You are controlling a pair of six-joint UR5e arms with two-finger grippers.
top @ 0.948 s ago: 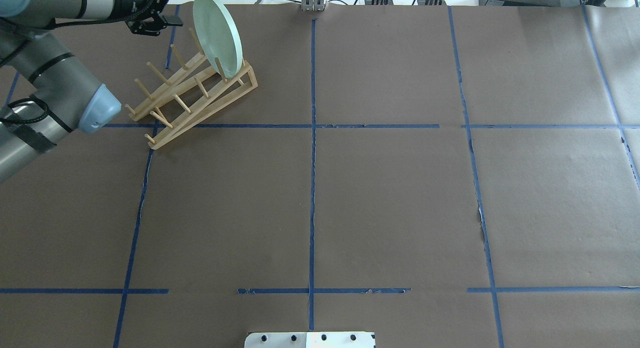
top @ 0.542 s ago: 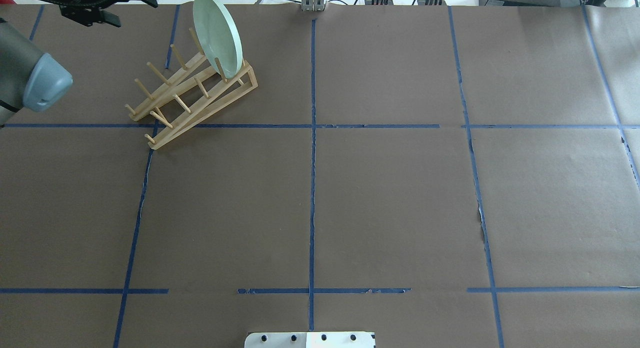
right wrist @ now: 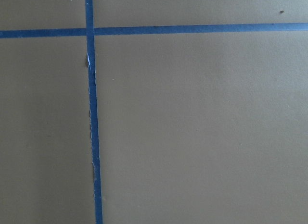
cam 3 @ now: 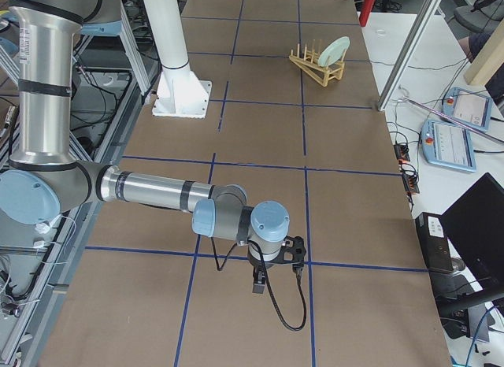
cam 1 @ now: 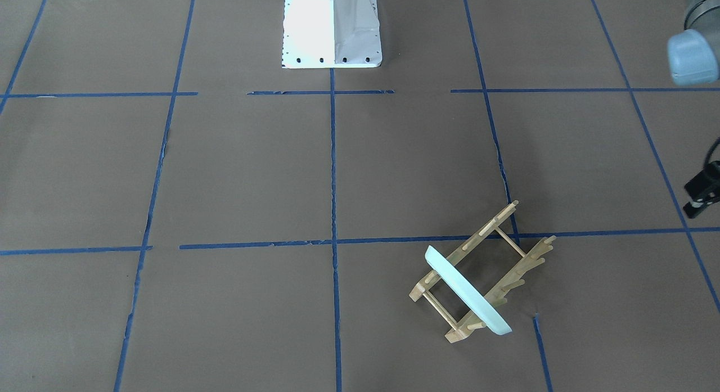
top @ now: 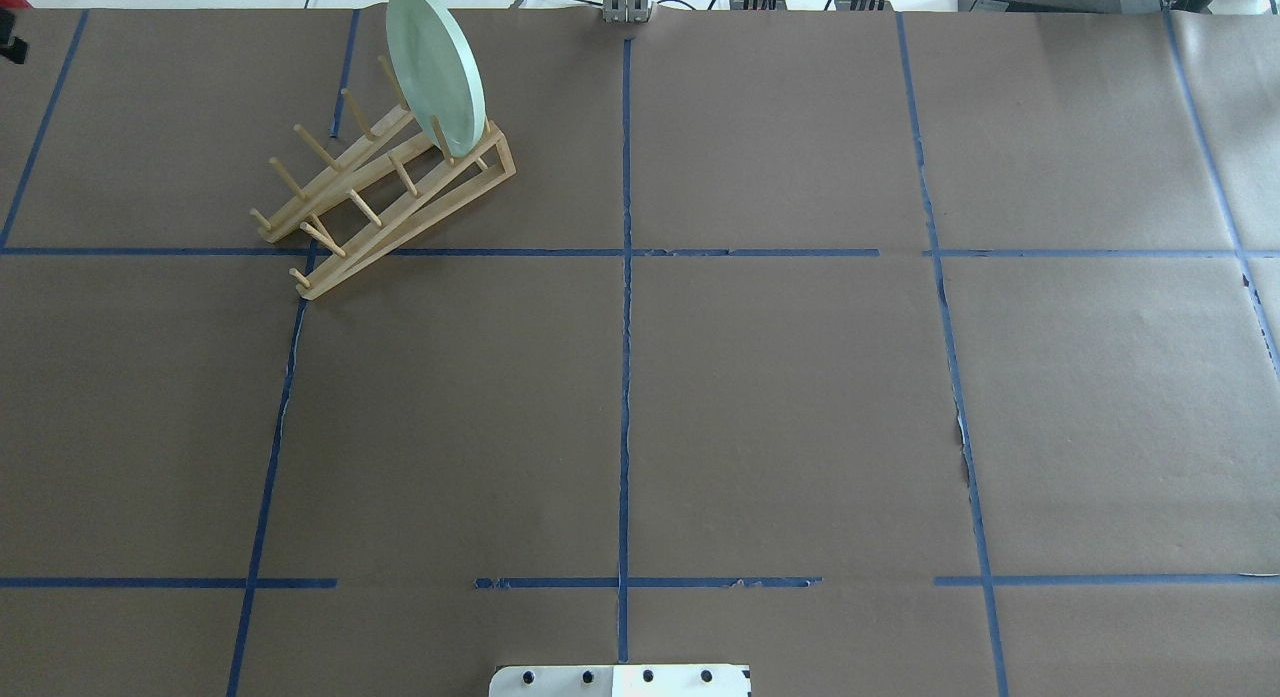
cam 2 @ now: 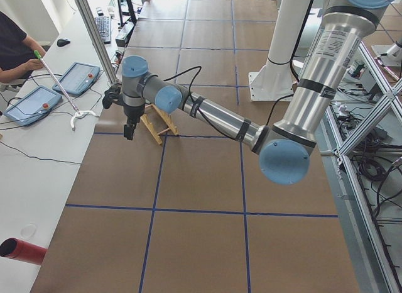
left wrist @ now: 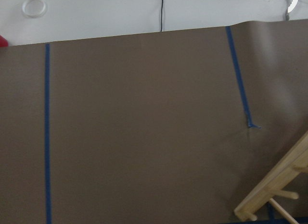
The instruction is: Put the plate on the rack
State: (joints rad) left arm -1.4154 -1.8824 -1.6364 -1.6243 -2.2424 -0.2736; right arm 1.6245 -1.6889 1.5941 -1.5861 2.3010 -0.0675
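Where the plate sits: one pale green plate (top: pixel 436 72) stands on edge in the rack (top: pixel 390 192), tilted a little. It is in the slot at the rack's far end, with its lower rim down between the two rails and pegs on both sides of it.
Rack contents: the one plate. The pegs of the other slots show in full.
Rack place: far left part of the surface (top: pixel 780 397), lying slantwise, its near end over a crossing of the blue tape lines (top: pixel 625 377).
Count: one plate and one rack. The rack has two rails, each with a row of upright pegs, joined by two thin dowels.
Left fingers (cam 2: pixel 128 131): they point down over the surface, to the left of the rack and apart from it, with nothing in them that I can see. Whether they are apart or together cannot be told.
Right fingers (cam 3: pixel 257 287): they point down over the right part of the surface, well apart from the rack and plate. They show only from the side, so whether they are apart or together cannot be told.
Left wrist view: one corner of the rack at the lower right edge, otherwise brown paper and tape, with a strip of white table along the top.
Surface: brown paper with a grid of blue tape, and one white base (cam 1: pixel 332 29) at the middle of the near edge.
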